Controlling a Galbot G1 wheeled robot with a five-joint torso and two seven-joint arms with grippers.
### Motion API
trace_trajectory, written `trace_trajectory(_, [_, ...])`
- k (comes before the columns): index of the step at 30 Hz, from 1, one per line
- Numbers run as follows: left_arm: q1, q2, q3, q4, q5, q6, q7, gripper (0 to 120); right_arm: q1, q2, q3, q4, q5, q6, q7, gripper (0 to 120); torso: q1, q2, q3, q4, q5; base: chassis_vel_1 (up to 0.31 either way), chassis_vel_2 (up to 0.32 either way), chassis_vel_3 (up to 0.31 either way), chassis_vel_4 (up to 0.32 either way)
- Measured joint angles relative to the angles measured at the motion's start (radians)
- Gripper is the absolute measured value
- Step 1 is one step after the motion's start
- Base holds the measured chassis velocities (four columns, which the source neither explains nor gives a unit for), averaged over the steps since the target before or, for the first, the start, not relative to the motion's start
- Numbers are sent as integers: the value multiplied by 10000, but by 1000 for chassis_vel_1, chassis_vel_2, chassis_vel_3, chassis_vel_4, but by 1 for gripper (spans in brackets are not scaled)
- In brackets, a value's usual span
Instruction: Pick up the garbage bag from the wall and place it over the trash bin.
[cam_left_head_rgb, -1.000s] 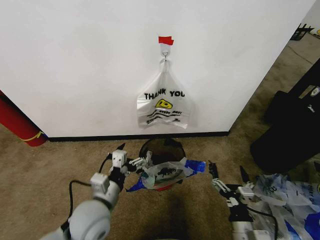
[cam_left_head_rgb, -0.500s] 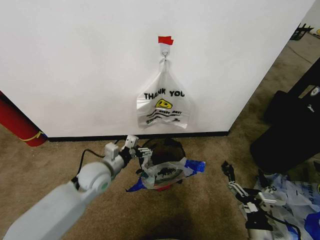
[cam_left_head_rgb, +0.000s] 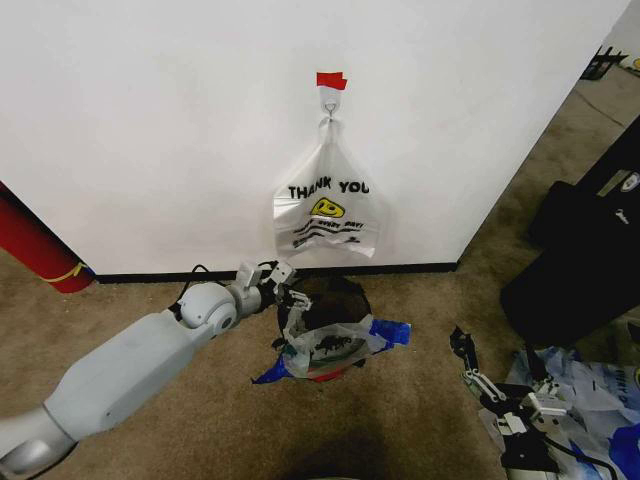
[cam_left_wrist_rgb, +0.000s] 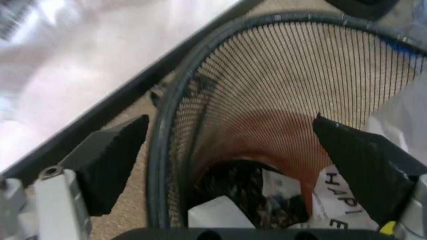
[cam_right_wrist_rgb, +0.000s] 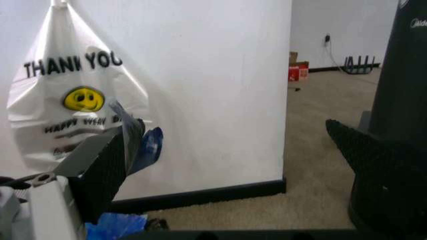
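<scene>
A plain white wall (cam_left_head_rgb: 150, 120) with a black baseboard rises from brown carpet; a white "THANK YOU" bag (cam_left_head_rgb: 326, 205) hangs from its hook under a red tape strip (cam_left_head_rgb: 331, 80). Below stands the trash bin (cam_left_head_rgb: 345, 293), black mesh with a red base. The garbage bag (cam_left_head_rgb: 330, 345), see-through with blue patches, lies draped over the bin's near rim. The left gripper (cam_left_head_rgb: 282, 293) hovers at the bin's far-left rim, fingers spread open with the rim between them. The right gripper (cam_left_head_rgb: 505, 375) waits low on the right, also open, well apart from the bin.

Left tool (cam_left_head_rgb: 281, 283) at trash bin (cam_left_head_rgb: 330, 295) rim, garbage bag (cam_left_head_rgb: 330, 347) draped over it
</scene>
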Motion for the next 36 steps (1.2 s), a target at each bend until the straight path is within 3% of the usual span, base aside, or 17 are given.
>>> trace_trajectory(2, [-104, -80, 76, 128, -2, 0, 36, 95, -31, 5, -22, 0, -7, 28, -16, 100, 0, 0, 0, -1, -2, 0, 0, 0, 0])
trace_trajectory(13, [-659, -324, 397, 830, -151, 30, 298, 53, -48, 139, -237, -249, -224, 177, -27, 100, 0, 0, -1, -1, -1, 0, 0, 0, 0])
trace_trajectory(26, [-865, -259, 494, 638, -432, 321, 21, 5, 225, 174, -406, -321, -345, -29, 9, 100, -1, 0, -1, -1, 0, 0, 0, 0, 0])
trace_trajectory(36, [-523, -92, 229, 13, -836, 595, -871, 4, 256, 175, -426, -332, -351, -151, 57, 100, 0, 0, -1, -3, 0, 0, 0, 0, 0])
